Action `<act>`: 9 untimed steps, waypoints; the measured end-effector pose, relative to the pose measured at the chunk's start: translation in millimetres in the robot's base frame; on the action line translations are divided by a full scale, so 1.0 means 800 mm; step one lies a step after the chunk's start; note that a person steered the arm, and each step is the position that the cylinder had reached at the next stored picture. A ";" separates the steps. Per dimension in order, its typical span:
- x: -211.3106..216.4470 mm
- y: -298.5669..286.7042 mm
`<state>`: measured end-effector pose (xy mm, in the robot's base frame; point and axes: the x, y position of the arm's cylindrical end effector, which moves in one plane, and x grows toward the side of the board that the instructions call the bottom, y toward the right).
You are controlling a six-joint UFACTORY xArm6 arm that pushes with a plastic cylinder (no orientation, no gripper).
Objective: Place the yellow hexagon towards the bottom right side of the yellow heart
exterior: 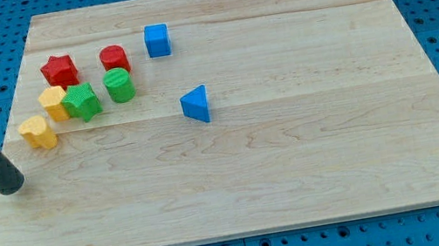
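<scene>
The yellow hexagon (54,103) sits near the board's left side, touching the green star (81,102) on its right. The yellow heart (38,132) lies just below and left of the hexagon, close to it. My tip (11,188) rests at the board's left edge, below and left of the heart, a short gap away and touching no block.
A red star (59,71) and a red cylinder (114,58) sit above the yellow and green blocks. A green cylinder (118,84) is right of the green star. A blue cube (157,39) and a blue triangle (195,105) lie further right. The wooden board (298,172) sits on a blue pegboard.
</scene>
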<state>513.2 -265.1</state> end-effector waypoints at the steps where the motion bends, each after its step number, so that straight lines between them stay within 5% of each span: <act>1: 0.000 -0.004; 5: 0.000 -0.007; 9: -0.073 -0.019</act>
<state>454.6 -280.6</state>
